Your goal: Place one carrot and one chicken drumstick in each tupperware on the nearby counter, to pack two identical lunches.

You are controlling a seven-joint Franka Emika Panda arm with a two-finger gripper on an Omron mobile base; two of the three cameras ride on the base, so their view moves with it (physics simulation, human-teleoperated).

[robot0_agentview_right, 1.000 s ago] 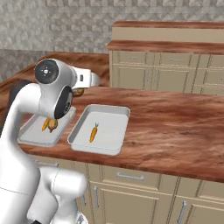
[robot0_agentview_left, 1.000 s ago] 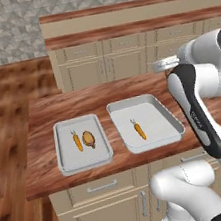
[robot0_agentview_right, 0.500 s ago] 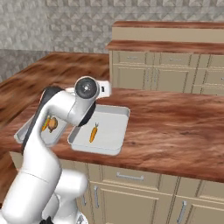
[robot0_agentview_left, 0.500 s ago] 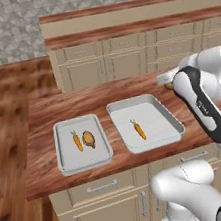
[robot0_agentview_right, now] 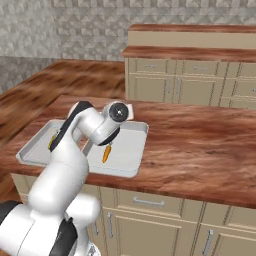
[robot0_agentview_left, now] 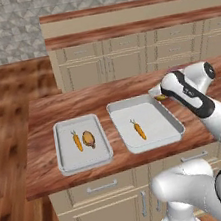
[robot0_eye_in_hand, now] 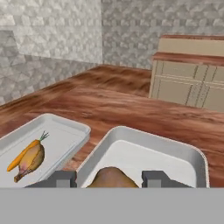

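Currently, the gripper (robot0_eye_in_hand: 107,178) is clasping a brown chicken drumstick (robot0_eye_in_hand: 110,178) over the right edge of the larger tupperware (robot0_agentview_left: 168,116), a pale grey round-cornered tray carrying one carrot (robot0_agentview_left: 138,129). The smaller tupperware (robot0_agentview_left: 61,146) is sitting just left on the reddish-brown counter (robot0_agentview_left: 66,103), holding a carrot and drumstick.
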